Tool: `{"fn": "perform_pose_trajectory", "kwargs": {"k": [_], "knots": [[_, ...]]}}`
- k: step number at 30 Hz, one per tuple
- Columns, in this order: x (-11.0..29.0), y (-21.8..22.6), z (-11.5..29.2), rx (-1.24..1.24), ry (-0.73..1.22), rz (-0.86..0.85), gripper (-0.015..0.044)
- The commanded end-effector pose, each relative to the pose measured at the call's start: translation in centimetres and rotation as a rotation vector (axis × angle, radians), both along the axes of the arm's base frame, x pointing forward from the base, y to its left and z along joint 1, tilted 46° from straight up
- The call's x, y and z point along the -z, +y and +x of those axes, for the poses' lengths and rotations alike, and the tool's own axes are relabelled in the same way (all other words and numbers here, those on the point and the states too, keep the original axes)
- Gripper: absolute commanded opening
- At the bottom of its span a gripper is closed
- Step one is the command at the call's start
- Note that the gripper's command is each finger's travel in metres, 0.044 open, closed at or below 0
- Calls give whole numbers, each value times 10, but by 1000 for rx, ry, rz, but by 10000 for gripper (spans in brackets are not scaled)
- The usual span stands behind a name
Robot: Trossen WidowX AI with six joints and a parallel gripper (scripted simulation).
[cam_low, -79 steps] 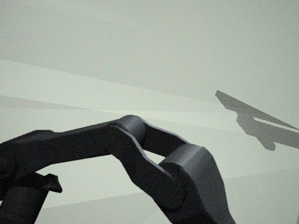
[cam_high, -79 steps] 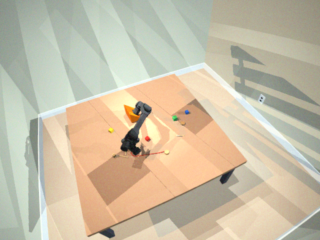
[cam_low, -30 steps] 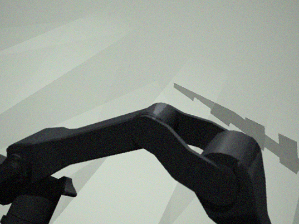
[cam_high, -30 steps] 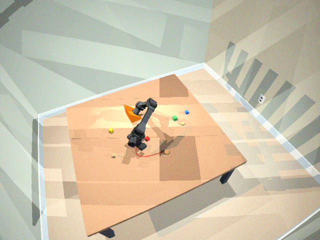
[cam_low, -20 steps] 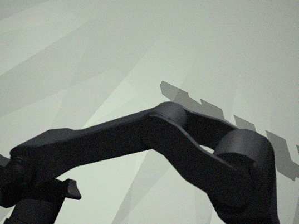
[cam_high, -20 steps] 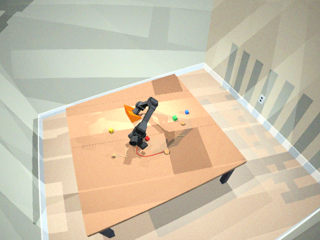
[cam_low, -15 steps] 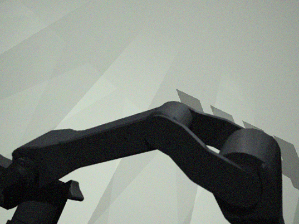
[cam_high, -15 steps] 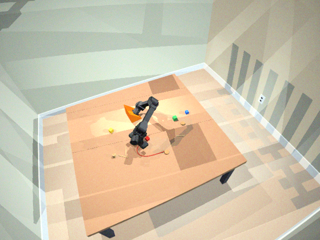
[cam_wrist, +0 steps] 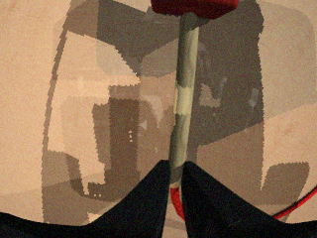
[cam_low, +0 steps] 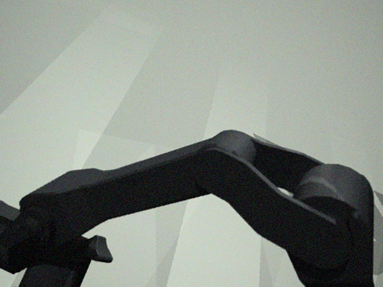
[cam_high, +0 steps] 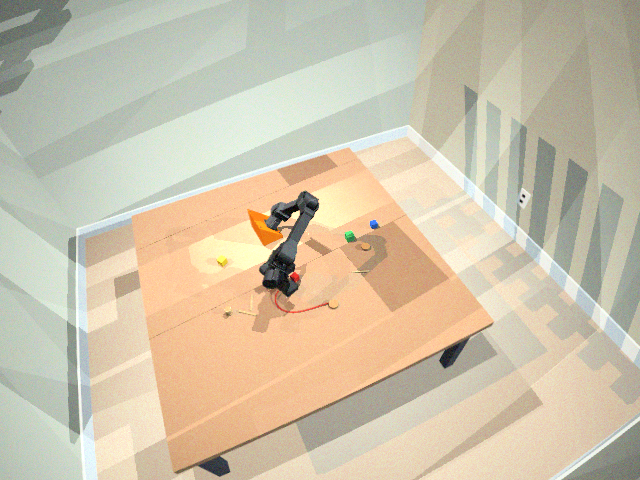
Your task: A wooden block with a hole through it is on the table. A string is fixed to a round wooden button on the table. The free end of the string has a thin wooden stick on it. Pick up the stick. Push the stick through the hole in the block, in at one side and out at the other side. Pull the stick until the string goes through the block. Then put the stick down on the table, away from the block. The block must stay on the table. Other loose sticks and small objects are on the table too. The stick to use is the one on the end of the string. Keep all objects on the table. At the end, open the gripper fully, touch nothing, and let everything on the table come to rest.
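My gripper (cam_wrist: 174,169) is shut on the stick (cam_wrist: 184,99) near its string end in the wrist view. The stick points away from the fingers, and its far end meets the near side of a red block (cam_high: 294,276) (cam_wrist: 194,6). The hole is not visible, so I cannot tell whether the tip is inside it. The red string (cam_high: 294,312) (cam_wrist: 302,200) curves from the stick to the round wooden button (cam_high: 333,304). In the top view the arm hides the fingertips and held stick. The exterior view shows only the arm and part of the hand.
A yellow cube (cam_high: 221,260), green cube (cam_high: 349,236), blue cube (cam_high: 374,224) and second button (cam_high: 366,246) stand apart. Loose sticks lie left of the string, with a small pale object (cam_high: 227,311). Another stick (cam_high: 360,271) lies right. An orange piece (cam_high: 263,229) is beside the arm's base.
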State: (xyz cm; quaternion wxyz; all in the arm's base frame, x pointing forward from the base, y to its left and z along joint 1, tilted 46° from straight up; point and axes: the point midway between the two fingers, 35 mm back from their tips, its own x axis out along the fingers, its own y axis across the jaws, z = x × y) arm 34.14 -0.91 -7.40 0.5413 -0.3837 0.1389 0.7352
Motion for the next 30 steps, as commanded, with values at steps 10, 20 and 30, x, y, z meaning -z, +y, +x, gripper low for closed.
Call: {"fn": "perform_pose_trajectory", "kwargs": {"k": [10,20,30], "knots": [[-9,10,-8,4,7,7,0],[-17,18,-13,4,8,7,0],[-24,25,-18,4,8,8,0]]}}
